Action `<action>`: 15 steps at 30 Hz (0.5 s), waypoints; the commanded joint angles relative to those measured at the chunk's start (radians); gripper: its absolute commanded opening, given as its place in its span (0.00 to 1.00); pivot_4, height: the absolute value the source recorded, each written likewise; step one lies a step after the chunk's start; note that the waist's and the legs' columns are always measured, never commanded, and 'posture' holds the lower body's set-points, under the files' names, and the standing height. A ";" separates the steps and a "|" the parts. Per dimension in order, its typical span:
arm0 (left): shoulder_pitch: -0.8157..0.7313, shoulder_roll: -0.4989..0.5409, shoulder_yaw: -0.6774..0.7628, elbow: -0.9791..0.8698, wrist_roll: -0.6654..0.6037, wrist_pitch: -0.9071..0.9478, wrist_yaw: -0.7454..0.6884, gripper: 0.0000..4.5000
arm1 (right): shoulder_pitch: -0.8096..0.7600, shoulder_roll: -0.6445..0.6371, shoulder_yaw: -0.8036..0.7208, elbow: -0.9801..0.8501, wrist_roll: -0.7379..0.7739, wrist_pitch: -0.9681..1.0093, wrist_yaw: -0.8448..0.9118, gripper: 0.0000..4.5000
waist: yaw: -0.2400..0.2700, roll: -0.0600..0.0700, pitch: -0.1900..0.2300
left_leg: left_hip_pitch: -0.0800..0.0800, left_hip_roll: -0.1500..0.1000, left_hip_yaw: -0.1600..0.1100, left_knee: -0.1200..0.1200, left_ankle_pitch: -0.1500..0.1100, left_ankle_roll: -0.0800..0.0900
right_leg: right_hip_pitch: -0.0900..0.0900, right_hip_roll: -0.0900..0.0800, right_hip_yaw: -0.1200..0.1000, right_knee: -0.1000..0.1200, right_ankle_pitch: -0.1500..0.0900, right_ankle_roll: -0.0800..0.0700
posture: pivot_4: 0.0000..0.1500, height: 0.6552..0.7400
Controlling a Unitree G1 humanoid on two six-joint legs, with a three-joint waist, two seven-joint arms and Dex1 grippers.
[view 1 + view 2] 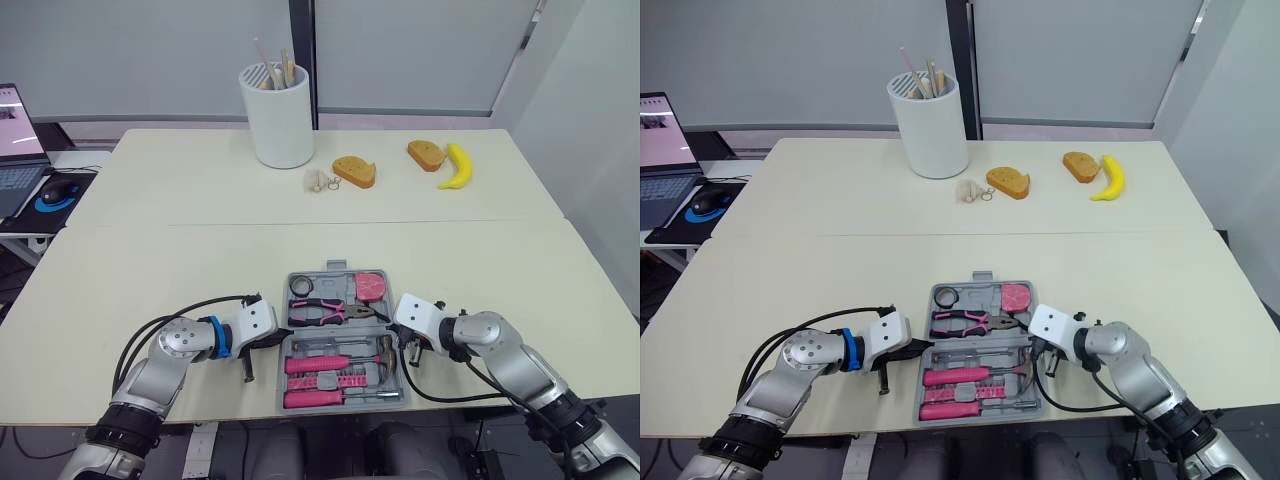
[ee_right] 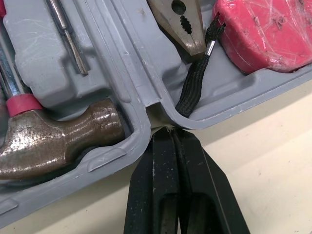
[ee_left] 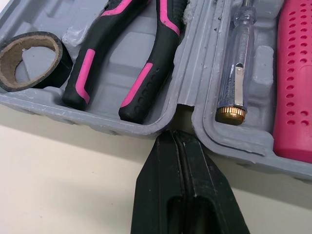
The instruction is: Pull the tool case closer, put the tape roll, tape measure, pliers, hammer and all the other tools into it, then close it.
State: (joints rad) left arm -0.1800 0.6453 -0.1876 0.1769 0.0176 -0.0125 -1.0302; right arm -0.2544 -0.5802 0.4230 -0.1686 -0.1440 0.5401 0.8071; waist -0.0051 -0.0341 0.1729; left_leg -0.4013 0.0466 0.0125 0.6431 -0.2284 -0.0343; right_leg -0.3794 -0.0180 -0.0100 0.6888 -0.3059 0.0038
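the case [image 1: 335,329] lies open on the counter [image 1: 200,260], with the pliers [image 1: 325,311] and hammer [image 1: 335,362] inside it. the left gripper [image 3: 173,139] and right gripper [image 2: 170,131] sit at the case's hinge ends, fingers pressed shut, holding nothing. to close it well, both should probably fold one half over together, evenly.

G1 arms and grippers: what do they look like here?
Left arm and right arm: silver-grey links, loose black cables, white boxy wrist housings. Blue ring on the left wrist. Left gripper and right gripper: black tapered fingers.
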 commanded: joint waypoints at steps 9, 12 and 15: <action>0.017 0.112 0.124 -0.037 -0.138 -0.039 -0.070 0.00 | 0.121 -0.149 -0.159 -0.220 0.054 0.030 0.026 0.00 | -0.005 0.000 0.000 | 0.000 0.001 0.000 0.000 0.000 0.000 | -0.001 0.000 0.000 0.000 0.000 0.000 | 1.00 1.00; 0.042 0.162 0.131 -0.171 -0.212 -0.022 -0.163 0.00 | 0.170 -0.167 -0.221 -0.270 0.077 0.006 0.009 0.00 | -0.003 0.000 0.001 | -0.001 0.001 0.000 -0.001 0.000 0.000 | -0.001 -0.001 0.000 -0.001 0.000 -0.001 | 1.00 1.00; 0.075 0.178 0.079 -0.333 -0.249 0.033 -0.205 0.00 | 0.206 -0.162 -0.263 -0.316 0.124 0.038 0.022 0.00 | -0.002 0.000 0.000 | 0.000 0.000 0.001 -0.001 0.000 0.000 | 0.000 -0.002 0.001 -0.001 0.000 0.000 | 1.00 1.00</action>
State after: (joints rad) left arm -0.1194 0.8218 -0.0810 -0.0563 -0.1938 -0.0124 -1.2131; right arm -0.0572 -0.7410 0.1987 -0.4335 -0.0538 0.5707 0.8261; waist -0.0069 -0.0340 0.1734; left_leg -0.4016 0.0466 0.0137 0.6422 -0.2285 -0.0347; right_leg -0.3791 -0.0202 -0.0093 0.6872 -0.3063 0.0035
